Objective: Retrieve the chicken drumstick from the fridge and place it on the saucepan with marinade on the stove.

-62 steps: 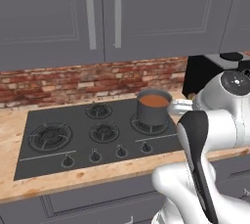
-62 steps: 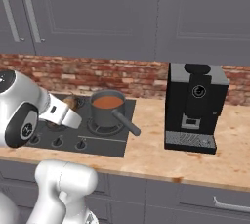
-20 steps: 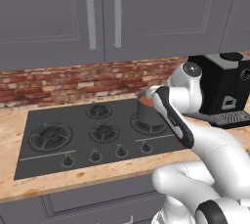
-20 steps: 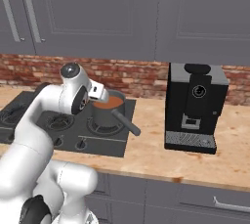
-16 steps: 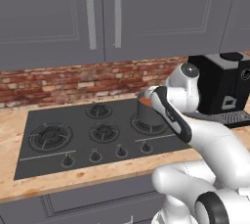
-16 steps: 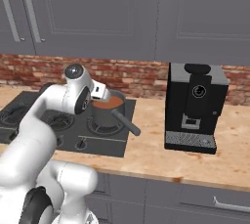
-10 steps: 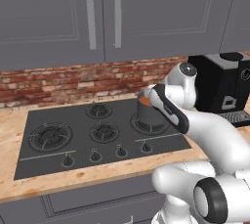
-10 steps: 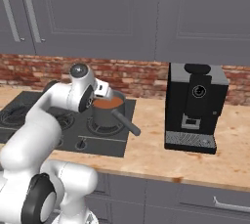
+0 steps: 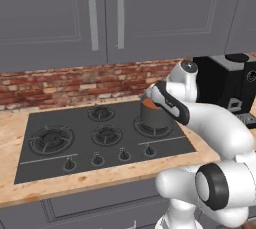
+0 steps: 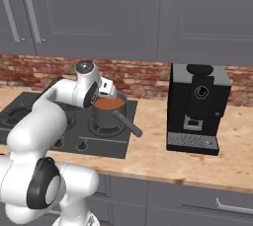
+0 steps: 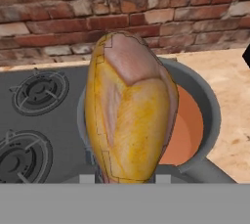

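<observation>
From the left base view we see the arm reaching over the saucepan [image 9: 151,114] on the stove [image 9: 100,138]. From the right, its handle juts toward the counter [image 10: 163,156]; a knock could tip it. In the hand view our jaws clench the chicken drumstick [image 11: 129,130] above the marinade [image 11: 188,130]; dropped off-centre, it may clip the rim.

we're looking at a light speckled wooden countertop [image 10: 148,158] running along the red brick backsplash. set into it is the flat dark grey gas stove [image 9: 55,155] with round black burners and small knobs. a small grey steel saucepan [image 10: 106,115] of orange-brown marinade [image 10: 108,103] sits on the stove's right burner. a black boxy coffee machine [image 10: 196,109] stands on the counter, well apart to the right.
</observation>
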